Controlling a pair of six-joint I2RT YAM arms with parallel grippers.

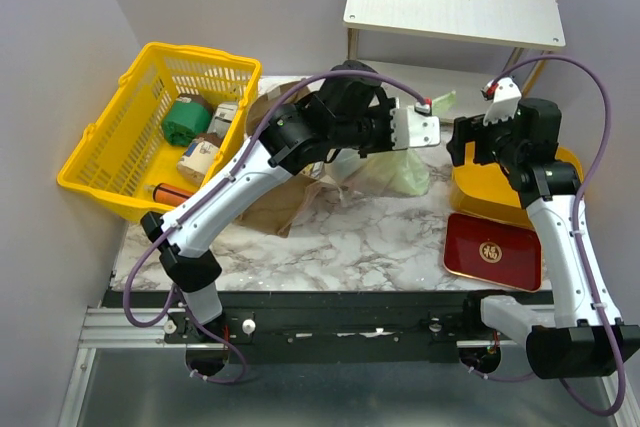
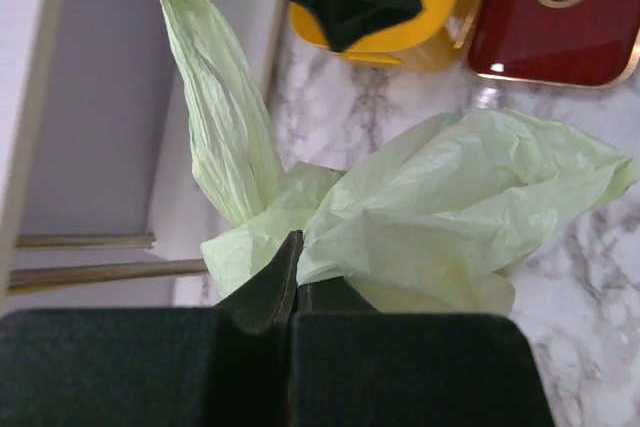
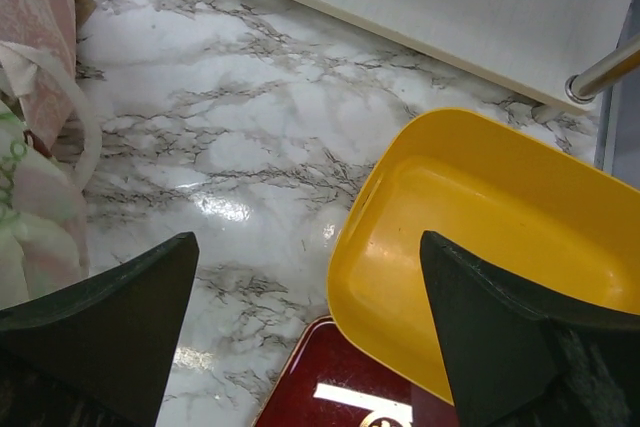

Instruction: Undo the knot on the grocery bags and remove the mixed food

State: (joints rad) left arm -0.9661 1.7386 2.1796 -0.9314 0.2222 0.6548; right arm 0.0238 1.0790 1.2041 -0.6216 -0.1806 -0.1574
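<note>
Left gripper (image 2: 293, 252) pinches the knot (image 2: 300, 222) of the green bag (image 2: 450, 207) — right gripper (image 3: 308, 245) spread wide, holding nothing.
The bag sits mid-tabletop (image 1: 350, 237); its loose tail (image 2: 215, 97) runs lengthwise away from the pinch, towards the right gripper — the nearer free one.

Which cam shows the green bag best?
Left wrist: the green bag is close up, its bunched top pinched in the shut left gripper. Top external shows only part of it, below that gripper. Right wrist: at most a pale sliver at the left edge.
</note>
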